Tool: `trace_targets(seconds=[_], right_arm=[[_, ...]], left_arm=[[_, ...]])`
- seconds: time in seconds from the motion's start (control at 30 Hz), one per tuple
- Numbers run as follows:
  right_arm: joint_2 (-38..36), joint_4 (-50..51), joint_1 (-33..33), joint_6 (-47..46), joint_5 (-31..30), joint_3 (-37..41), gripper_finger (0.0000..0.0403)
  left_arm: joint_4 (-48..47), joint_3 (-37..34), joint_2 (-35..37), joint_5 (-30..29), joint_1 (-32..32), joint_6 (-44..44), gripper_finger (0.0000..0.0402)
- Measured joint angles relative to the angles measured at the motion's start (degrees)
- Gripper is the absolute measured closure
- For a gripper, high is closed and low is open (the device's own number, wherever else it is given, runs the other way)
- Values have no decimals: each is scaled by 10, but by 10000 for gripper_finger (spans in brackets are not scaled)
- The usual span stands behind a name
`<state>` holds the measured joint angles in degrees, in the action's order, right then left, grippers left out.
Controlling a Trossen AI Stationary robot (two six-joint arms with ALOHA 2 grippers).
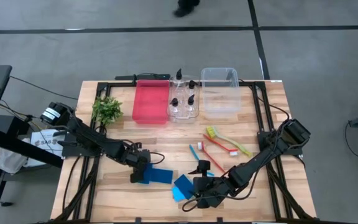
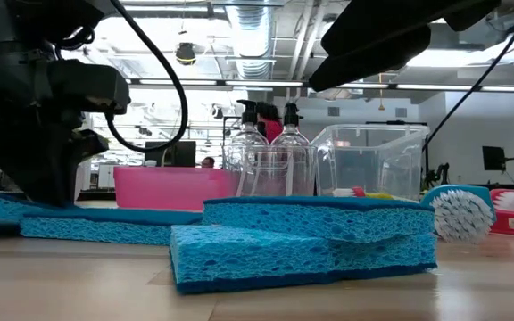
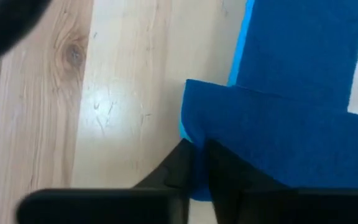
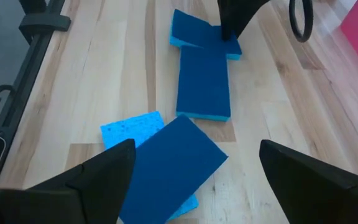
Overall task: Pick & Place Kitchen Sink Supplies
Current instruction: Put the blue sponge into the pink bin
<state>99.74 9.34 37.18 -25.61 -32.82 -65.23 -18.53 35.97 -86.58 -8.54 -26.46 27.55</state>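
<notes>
I see the left gripper [image 1: 140, 175] low over the counter [image 1: 272, 112], near the front edge and a little left of the middle. In the left wrist view its jaws are pressed together on the edge of a dark blue sponge [image 3: 272, 149], so I say it is gripping this sponge. In the right wrist view there are two dark blue sponges [image 4: 202, 84] lying one after the other, touching, and the left gripper stands on the farther one.

The right gripper [image 1: 199, 185] is near the front edge, about the middle of the counter. Its jaws stand wide apart with nothing between them. Just under it lies another dark sponge, resting at a slant on top of a light blue sponge [image 4: 126, 130].

Behind the right gripper, toward the right side of the counter, I see four brushes close together: a blue brush [image 1: 196, 154], two red brushes [image 1: 219, 147] and a yellow-green brush [image 1: 224, 138].

At the back edge there is a red bin [image 1: 150, 101], then a small clear tray with the pump bottles [image 1: 184, 93] standing in it, then a bigger clear bin [image 1: 220, 92]. A small green plant [image 1: 106, 109] stands left of the red bin.
</notes>
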Motion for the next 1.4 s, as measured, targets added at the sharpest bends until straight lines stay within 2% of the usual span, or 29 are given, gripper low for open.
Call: trace_targets(seconds=[0.1, 0.3, 0.4, 0.63, 0.8, 1.03, 1.13, 1.23, 1.4], right_arm=[[0, 0, 0, 0, 0, 0, 65], [0, 0, 0, 0, 0, 0, 65], [0, -2, 0, 0, 0, 0, 65], [0, -9, 0, 0, 0, 0, 65], [0, -15, 0, 0, 0, 0, 65], [0, -22, 0, 0, 0, 0, 65], [0, -22, 0, 0, 0, 0, 65], [0, -22, 0, 0, 0, 0, 65], [0, -24, 0, 0, 0, 0, 65]], left_arm=[[1, -1, 14, 1, 0, -16, 389], [-31, -4, 80, -19, 0, -30, 387], [-71, -4, 122, -52, 1, -32, 391], [-98, -3, 230, -162, 7, -54, 387], [-96, -2, 292, -278, 37, -92, 389], [-93, -2, 337, -465, 127, -138, 390], [-74, -2, 338, -517, 181, -139, 388], [-32, -1, 330, -508, 237, -164, 385], [27, -1, 295, -427, 304, -211, 387]])
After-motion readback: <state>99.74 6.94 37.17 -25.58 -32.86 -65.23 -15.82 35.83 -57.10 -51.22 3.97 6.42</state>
